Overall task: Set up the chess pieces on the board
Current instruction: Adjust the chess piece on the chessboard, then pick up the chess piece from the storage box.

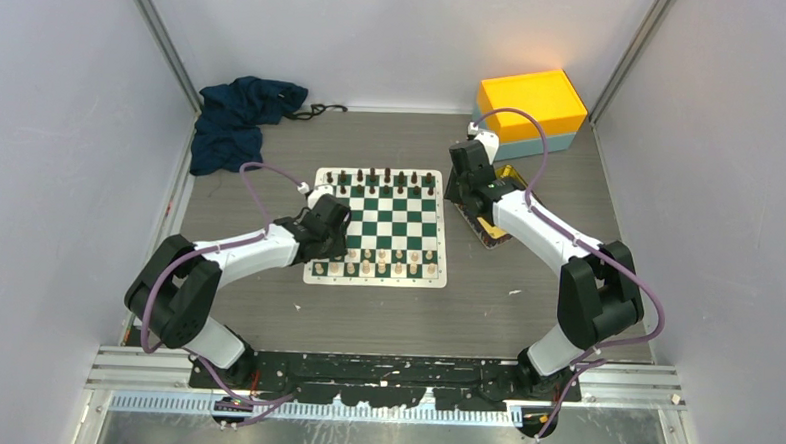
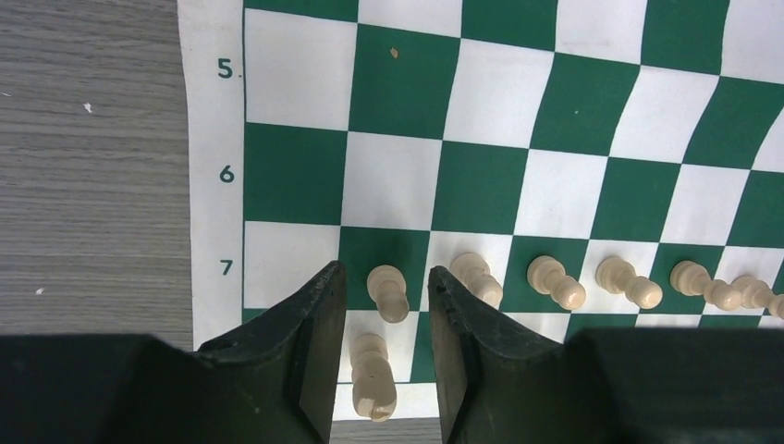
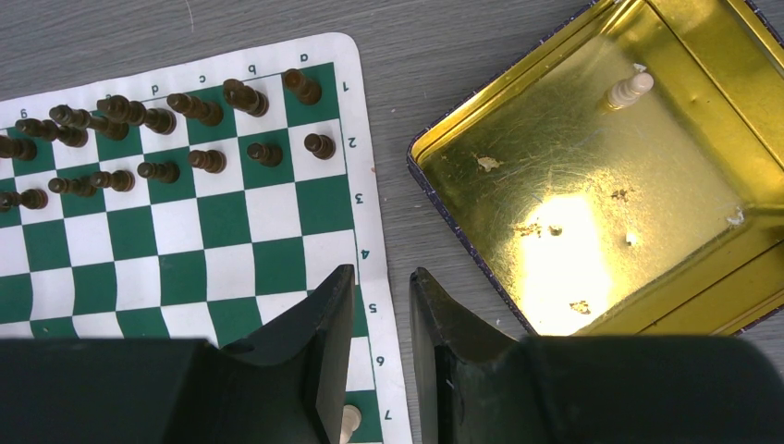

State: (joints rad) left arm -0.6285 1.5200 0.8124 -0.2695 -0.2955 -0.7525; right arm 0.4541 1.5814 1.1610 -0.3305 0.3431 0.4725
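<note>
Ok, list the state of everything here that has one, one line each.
left gripper: open, around a cream pawn
right gripper: open, empty
flat green-and-white chessboard mat: laid flat, middle bare
small cream wooden chess pieces: standing along the near ranks
small dark chess pieces: standing on the far ranks
shiny gold rectangular tin: open, one cream piece lying inside
navy cloth: crumpled
yellow-lidded box: shut

chess pieces (image 2: 552, 281) on board (image 1: 394, 222), tray (image 3: 573, 176) right
</note>
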